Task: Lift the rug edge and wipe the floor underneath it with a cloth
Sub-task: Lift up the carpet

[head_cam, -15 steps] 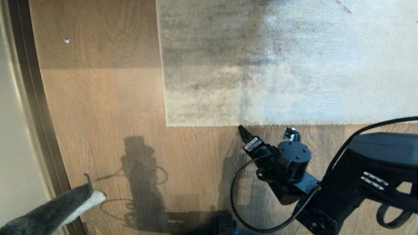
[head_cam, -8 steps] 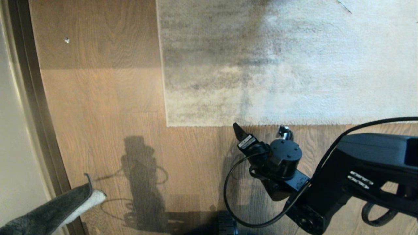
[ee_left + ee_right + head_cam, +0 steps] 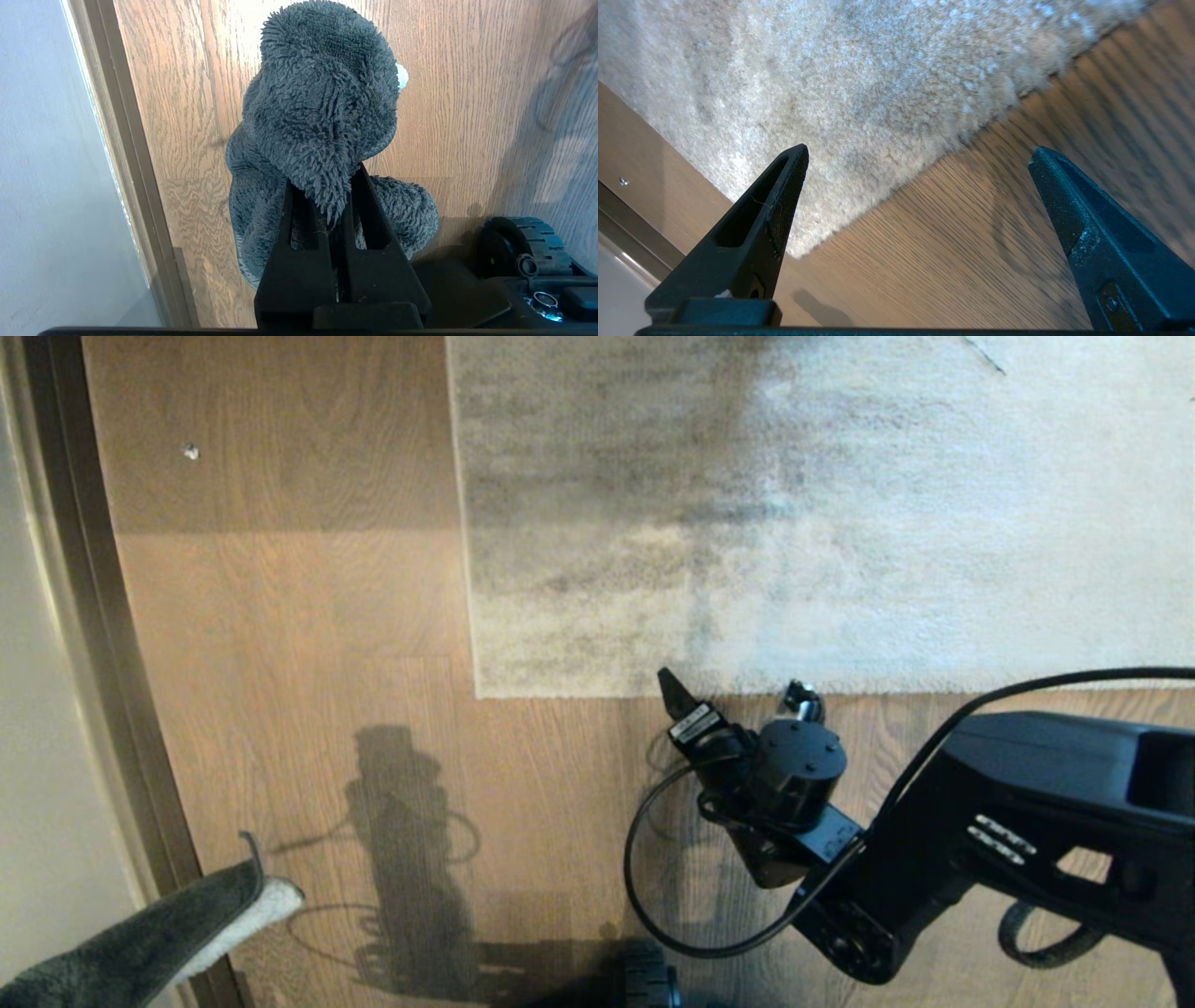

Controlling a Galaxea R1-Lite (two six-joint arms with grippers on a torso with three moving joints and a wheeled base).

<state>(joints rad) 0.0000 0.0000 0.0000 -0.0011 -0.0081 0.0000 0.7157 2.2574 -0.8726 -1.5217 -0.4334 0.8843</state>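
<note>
**Open pincer at the rug's border, cloth held off to the side**

While my right pincer (image 3: 733, 689) hangs spread to its widest just at the rug edge (image 3: 840, 692), I can make out only part of it from the head view: one black fingertip (image 3: 669, 684) pokes over the pile, and the other is mostly hidden behind the round wrist housing. In the right wrist view both fingers (image 3: 784, 196) show, well apart, with nothing between them but the rug's fluffy border and the floor (image 3: 952, 242). Whether a tip touches the pile I cannot tell. The rug lies flat, its corner on the planks; most of it runs out of view at the top and right.

My left pincer (image 3: 334, 198) is clamped tight on the cloth (image 3: 322, 107), which bulges in a fuzzy grey wad past the fingertips, a sliver of white peeping out. In the head view only the cloth's end (image 3: 168, 933) enters at the lower left corner, near the dark baseboard (image 3: 103, 644); the pincer itself is cut off there.

Compared with a second ago, my right arm has slid up and leftward toward the rug, so the fingertip now overlaps its edge instead of stopping short. The cloth and the rug have not shifted.
</note>
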